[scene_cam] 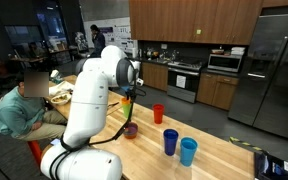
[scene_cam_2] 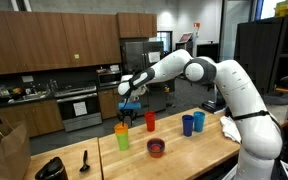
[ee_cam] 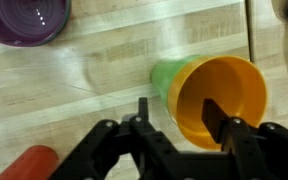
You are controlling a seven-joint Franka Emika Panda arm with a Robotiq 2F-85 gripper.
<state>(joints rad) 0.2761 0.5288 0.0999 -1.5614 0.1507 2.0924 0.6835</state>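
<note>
**A:** How many cups are sitting on the table [scene_cam_2: 199, 152]?

**B:** Five. One orange cup [ee_cam: 222, 95] is nesting inside one green cup [ee_cam: 166, 74], and one red cup [scene_cam_2: 150, 121] and two blue cups [scene_cam_2: 188, 124] are standing apart from that pair. One purple bowl [ee_cam: 24, 18] is lying near them.

**A:** Where is the orange cup sitting, and which way is it pointing?

**B:** It is standing at the end of the row, with the red cup next along. It is upright, its long axis running vertical and its mouth facing up toward the wrist camera.

**A:** What is the gripper [ee_cam: 178, 118] doing?

**B:** It is hovering just above the nested pair, its fingers standing partly apart and clamping nothing. One finger is hanging over the orange mouth and the other outside the rim.
</note>
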